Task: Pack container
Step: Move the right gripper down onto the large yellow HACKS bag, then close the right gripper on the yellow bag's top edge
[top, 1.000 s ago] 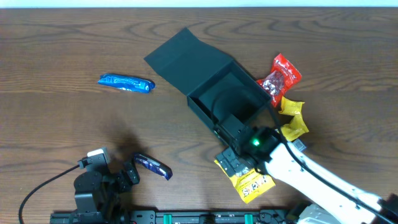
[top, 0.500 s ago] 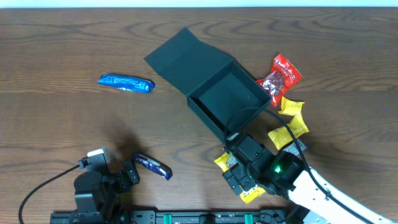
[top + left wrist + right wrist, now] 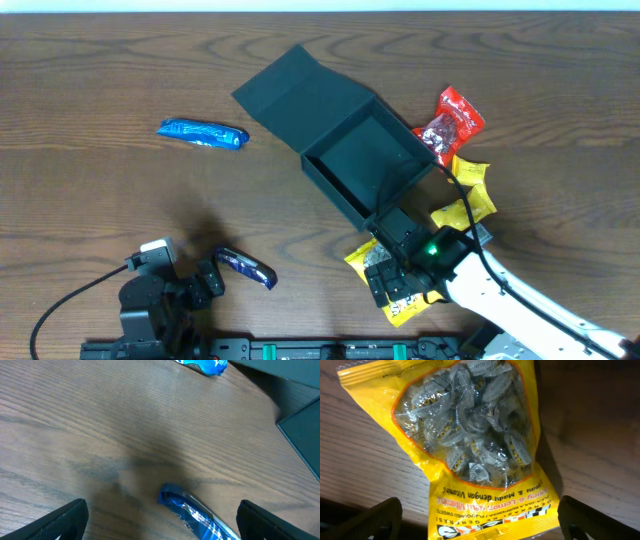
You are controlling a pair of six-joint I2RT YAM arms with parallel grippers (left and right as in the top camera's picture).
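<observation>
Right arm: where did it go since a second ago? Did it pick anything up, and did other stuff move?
The right gripper came down and moved a little toward the near table edge. It now hangs open above the yellow candy bag, holding nothing. The container, the light blue packet, the dark blue packet, the red bag and the left gripper stayed put.

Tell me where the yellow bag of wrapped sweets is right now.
In the overhead view the yellow bag lies on the table's right side, just below the open container's near corner, under the right gripper with its jaws open.
</observation>
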